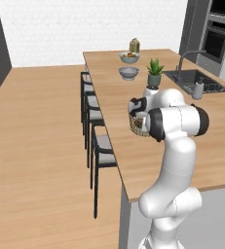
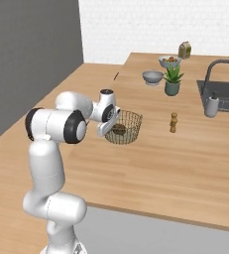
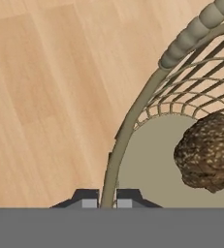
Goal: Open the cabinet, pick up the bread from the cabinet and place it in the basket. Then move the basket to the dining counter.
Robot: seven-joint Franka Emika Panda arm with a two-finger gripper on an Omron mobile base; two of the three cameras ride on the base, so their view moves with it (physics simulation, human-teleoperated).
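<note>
just one bread (image 3: 208, 152) inside one basket (image 2: 131, 119), pincer (image 3: 104, 202)-gripped

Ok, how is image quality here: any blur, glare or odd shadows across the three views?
Left base view: soft, slightly blurry, flat even light, no glare. Right base view: same softness; the round tan wire-mesh basket casts almost no shadow on the light-wood dining counter. Hand view: sharpest, with the small dark brown lumpy bread crisply textured.
</note>
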